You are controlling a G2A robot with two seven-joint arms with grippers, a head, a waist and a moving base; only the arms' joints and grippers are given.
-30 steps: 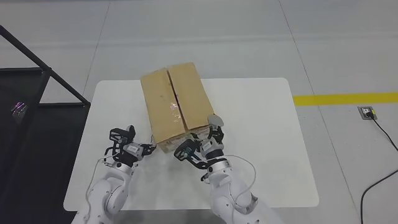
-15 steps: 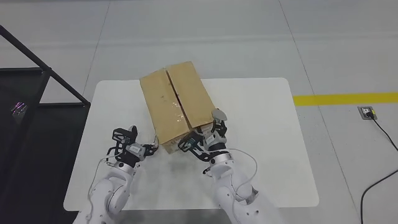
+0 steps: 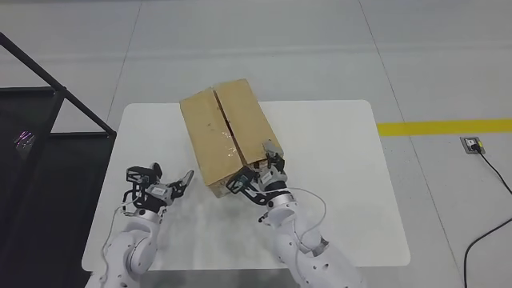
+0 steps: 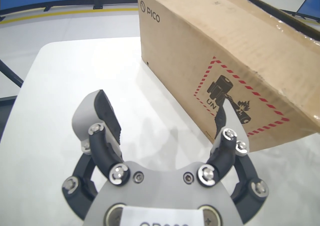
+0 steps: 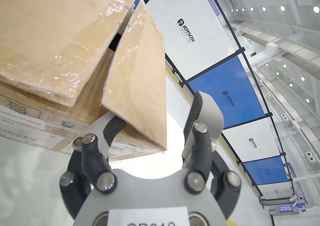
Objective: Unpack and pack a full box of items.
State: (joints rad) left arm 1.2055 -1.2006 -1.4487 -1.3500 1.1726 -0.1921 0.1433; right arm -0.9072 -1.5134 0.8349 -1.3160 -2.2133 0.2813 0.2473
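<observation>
Nearest the robot, the left gripper (image 4: 162,98) hangs low over the white table (image 3: 336,176) with its fingers spread wide and nothing between them. One fingertip (image 4: 226,104) sits close against the box's long printed side; whether it touches, I can't tell. Beside it, the right gripper (image 5: 155,111) is at the near end of the cardboard box (image 3: 224,128), also wide open. Its jaws straddle the corner of a top flap (image 5: 140,74) that stands slightly lifted, one finger below it and one clear of it. The box lies at an angle on the table, its two tape-covered top flaps meeting along a middle seam. Beyond the table's far edge, a yellow line (image 3: 432,126) crosses the grey floor.
</observation>
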